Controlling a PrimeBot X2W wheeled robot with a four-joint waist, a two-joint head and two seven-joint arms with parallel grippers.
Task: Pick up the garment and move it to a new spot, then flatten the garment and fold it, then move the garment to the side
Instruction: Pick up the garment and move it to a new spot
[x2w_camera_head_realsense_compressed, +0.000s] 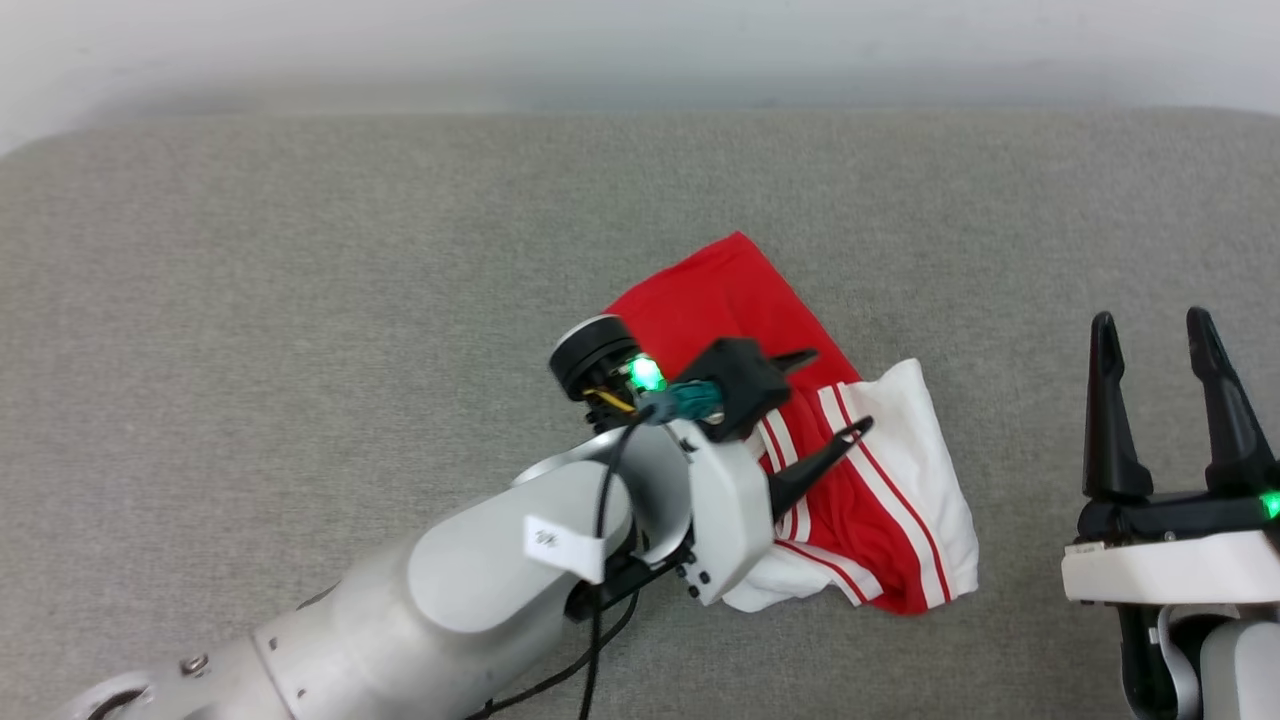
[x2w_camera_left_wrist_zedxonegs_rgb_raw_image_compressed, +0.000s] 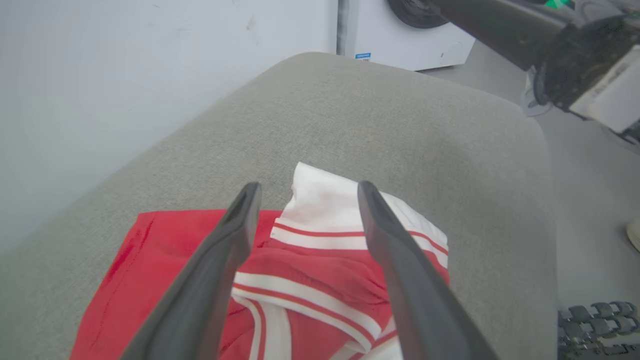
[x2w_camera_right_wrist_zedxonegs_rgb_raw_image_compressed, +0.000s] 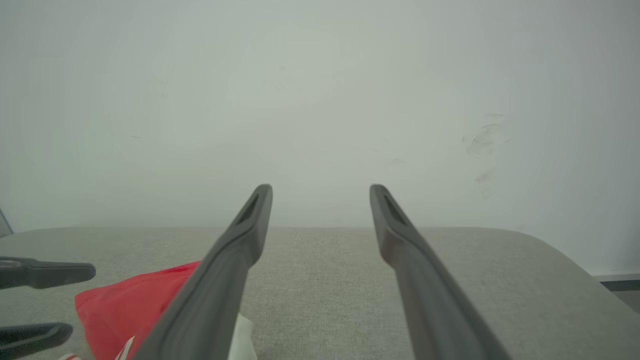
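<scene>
Garment spot: the garment (x2w_camera_head_realsense_compressed: 735, 300) is lying on the grey counter (x2w_camera_head_realsense_compressed: 300, 300), a bit to the right of the middle, under the tips of my left arm.
Left fingers: the left fingers (x2w_camera_head_realsense_compressed: 820, 460) are standing wide apart just over the shirt, gripping nothing.
Right fingers: the right fingers (x2w_camera_head_realsense_compressed: 1108, 420) are spread wide too, holding nothing, and waiting well apart from the shirt on its right.
Done so far: I cannot tell whether the folding is done; the shirt is sitting in a crumpled bundle, not spread out flat.
Left to do: I cannot tell whether any flattening and folding are still to come, or whether the last step, moving it to the side, is finishing or not yet begun.
Cloth: the shirt is looking thin, soft and a little shiny, red with white sleeve parts and red-and-white stripes along the edges.
Shape: the bundle is making a lopsided shape, with one red corner pointing away from me and a white sleeve sticking out to the right. A few wrinkles are showing in the middle.
Counter top: it is looking like rough grey woven cloth with round corners, and a plain pale wall (x2w_camera_head_realsense_compressed: 640, 40) is standing behind it.
</scene>
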